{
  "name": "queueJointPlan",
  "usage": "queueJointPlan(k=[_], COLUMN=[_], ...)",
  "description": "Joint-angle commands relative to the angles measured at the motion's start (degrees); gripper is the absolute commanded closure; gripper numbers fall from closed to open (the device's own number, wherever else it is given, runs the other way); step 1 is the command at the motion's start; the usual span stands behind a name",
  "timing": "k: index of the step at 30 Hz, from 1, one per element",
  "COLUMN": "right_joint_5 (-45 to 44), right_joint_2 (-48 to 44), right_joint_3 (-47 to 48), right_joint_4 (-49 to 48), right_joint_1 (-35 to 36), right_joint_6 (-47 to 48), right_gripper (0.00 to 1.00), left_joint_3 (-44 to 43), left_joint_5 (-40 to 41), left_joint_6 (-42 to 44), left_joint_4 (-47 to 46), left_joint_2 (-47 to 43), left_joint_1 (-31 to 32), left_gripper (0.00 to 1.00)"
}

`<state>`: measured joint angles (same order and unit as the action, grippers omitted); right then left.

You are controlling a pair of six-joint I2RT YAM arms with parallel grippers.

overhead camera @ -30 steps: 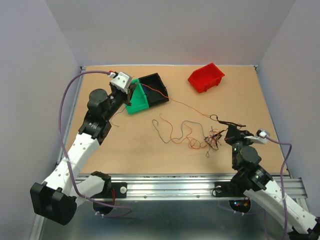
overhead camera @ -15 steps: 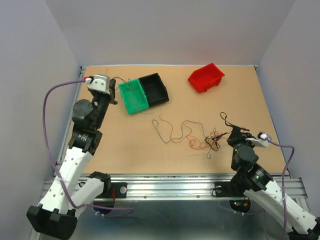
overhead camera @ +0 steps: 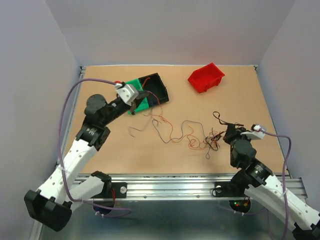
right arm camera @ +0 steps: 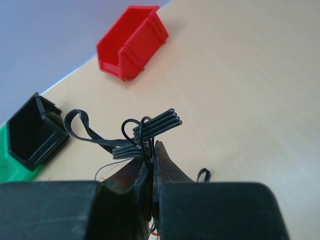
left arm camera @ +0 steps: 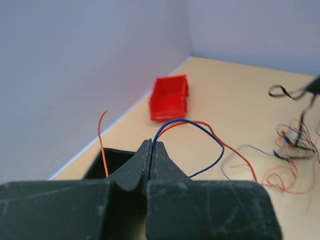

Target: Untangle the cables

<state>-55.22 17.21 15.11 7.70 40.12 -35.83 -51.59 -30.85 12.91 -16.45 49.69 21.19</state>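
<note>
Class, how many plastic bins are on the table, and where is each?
3: the red bin far right of centre, the black bin far left of centre, the green bin against its left side, partly under the left gripper.

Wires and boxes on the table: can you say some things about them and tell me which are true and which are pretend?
1. The left fingers are pinched shut on thin wires. True.
2. The red bin touches the black bin. False: they are far apart; the green bin sits against the black one.
3. The right fingers hold a bunch of black wires. True.
4. Every wire is inside a bin. False: a tangle of wires lies on the table.
</note>
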Motion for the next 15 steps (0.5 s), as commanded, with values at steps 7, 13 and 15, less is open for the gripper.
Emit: queueJointPlan(k=[7,13,15], right_joint_5=[19.1,34.2,36.1], right_joint_2=[10.1,25.3,28.2], right_joint_3=[16.0,24.3,27.5], right_joint_4=[-11.0,-16.0,-16.6], right_joint_1=[-0.2,-0.3,-0.3], right_joint_6=[14.2,22.2,23.5], right_gripper=[1.0,0.99,1.0], left_joint_3=[2.5,1.7,0.4], left_joint_5=[3.2,8.7,8.4], left_joint_6=[10.3,12.7,12.9], left_joint_4=[1.0,0.6,2.1], left_joint_2=[12.9,22.9,24.5], left_joint_1=[19.0,25.7,25.8], left_gripper=[1.0,0.56,0.34])
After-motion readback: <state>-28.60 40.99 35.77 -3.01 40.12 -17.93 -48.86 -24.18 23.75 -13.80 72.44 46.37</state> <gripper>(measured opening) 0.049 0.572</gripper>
